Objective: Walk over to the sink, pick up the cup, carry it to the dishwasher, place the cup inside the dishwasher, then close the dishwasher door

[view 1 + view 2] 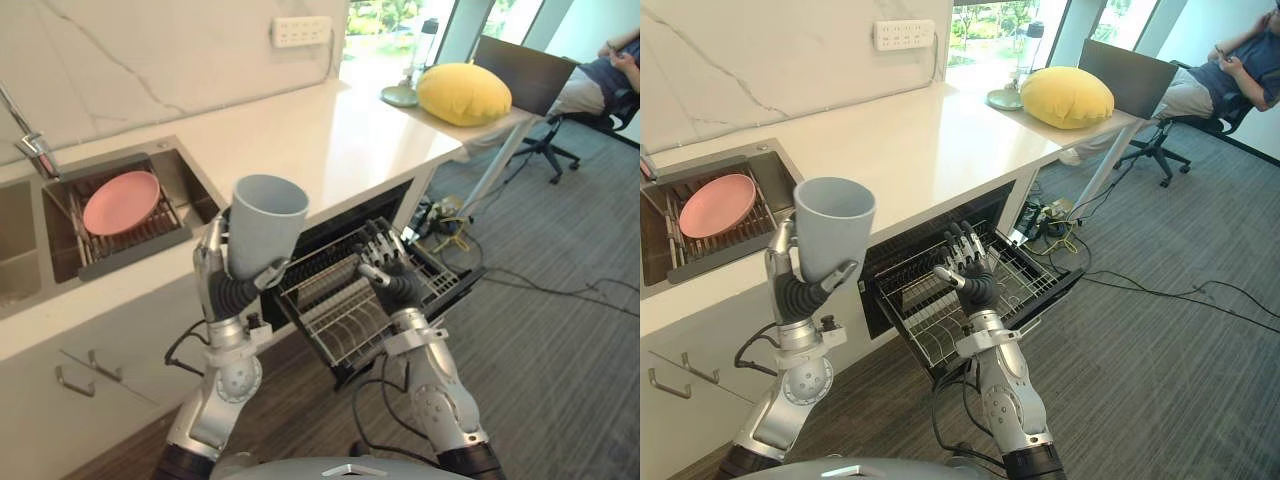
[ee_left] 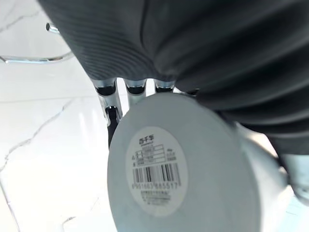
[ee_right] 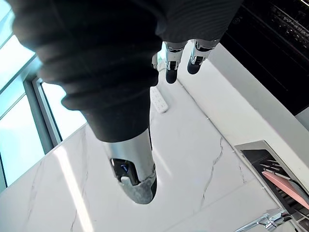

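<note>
Left hand (image 1: 228, 290) curled, right hand (image 1: 388, 272) splayed

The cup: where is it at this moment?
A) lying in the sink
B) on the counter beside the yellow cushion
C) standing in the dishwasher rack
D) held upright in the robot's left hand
D: the cup stands mouth-up in the left hand, whose fingers curl round its lower part, in front of the counter's edge.
</note>
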Motion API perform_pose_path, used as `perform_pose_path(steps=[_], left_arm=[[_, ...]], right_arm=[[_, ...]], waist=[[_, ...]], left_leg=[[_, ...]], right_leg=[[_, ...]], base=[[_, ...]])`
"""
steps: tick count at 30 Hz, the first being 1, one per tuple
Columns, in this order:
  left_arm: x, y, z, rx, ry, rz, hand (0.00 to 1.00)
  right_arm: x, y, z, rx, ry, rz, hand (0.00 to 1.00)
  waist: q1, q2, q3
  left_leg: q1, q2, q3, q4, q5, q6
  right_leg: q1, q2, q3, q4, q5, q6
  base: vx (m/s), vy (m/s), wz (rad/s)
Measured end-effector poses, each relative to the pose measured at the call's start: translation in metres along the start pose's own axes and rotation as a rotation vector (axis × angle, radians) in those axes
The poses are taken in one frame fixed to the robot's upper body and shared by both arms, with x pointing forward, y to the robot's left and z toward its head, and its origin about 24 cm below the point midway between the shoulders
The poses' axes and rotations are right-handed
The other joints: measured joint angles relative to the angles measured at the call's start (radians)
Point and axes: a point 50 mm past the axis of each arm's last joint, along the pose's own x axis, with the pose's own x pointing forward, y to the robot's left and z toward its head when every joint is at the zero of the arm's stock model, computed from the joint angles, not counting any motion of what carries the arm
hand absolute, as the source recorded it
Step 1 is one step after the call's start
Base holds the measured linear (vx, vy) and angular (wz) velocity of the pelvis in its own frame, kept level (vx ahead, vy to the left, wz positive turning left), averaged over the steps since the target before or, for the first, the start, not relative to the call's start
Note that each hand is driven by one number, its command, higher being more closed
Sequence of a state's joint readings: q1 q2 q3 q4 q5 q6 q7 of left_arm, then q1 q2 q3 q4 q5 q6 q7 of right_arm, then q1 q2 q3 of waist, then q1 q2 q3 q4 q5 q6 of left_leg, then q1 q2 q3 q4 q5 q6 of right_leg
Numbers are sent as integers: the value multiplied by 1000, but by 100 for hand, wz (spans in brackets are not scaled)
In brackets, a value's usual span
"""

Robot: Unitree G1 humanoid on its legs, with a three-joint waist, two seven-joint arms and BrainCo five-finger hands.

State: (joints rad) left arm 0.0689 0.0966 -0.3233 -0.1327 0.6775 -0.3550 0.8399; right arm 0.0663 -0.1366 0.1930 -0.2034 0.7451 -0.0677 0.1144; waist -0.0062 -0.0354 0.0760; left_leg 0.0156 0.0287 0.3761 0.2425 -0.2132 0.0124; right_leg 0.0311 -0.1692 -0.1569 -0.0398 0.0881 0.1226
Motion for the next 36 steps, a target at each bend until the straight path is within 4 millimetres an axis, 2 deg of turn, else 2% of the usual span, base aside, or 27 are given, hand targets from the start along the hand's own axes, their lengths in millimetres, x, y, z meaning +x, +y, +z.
perform_pose_path(steps=[4, 11, 15, 28, 36], left_arm=[[-4, -11, -2, 8, 6, -64, 100], [-12, -29, 2, -21, 6, -175, 100], [-22, -37, -5, 7, 39, -233, 100], [-34, -50, -10, 22, 50, -338, 100], [-34, -51, -10, 23, 45, -358, 100]], right_arm=[[2, 13, 6, 20, -26, 62, 0], [3, 17, 3, 28, -12, 79, 0], [4, 25, -2, 38, 8, 112, 0], [6, 29, -5, 19, 50, 148, 0], [5, 30, -9, 17, 84, 155, 0]], waist=[[-2, 11, -7], [-4, 10, -7], [-9, 10, -19], [-14, 4, -46], [-13, 3, -52]], left_leg=[[0, 0, 4, 2, 5, 8], [1, -2, -6, -5, 6, 11], [4, -2, 2, -9, 9, 15], [21, -3, 22, -19, 10, 15], [21, -5, 15, -21, 14, 17]], right_leg=[[-1, 3, 8, -8, 10, 13], [3, 3, 8, -13, 10, 13], [-2, 3, 13, -11, 11, 13], [-4, 3, 34, -6, 8, 7], [-1, 2, 32, -6, 6, 4]], base=[[7, -10, -4], [-20, -10, 1], [-47, -14, -4], [-31, -4, -5], [-26, -7, 2]])
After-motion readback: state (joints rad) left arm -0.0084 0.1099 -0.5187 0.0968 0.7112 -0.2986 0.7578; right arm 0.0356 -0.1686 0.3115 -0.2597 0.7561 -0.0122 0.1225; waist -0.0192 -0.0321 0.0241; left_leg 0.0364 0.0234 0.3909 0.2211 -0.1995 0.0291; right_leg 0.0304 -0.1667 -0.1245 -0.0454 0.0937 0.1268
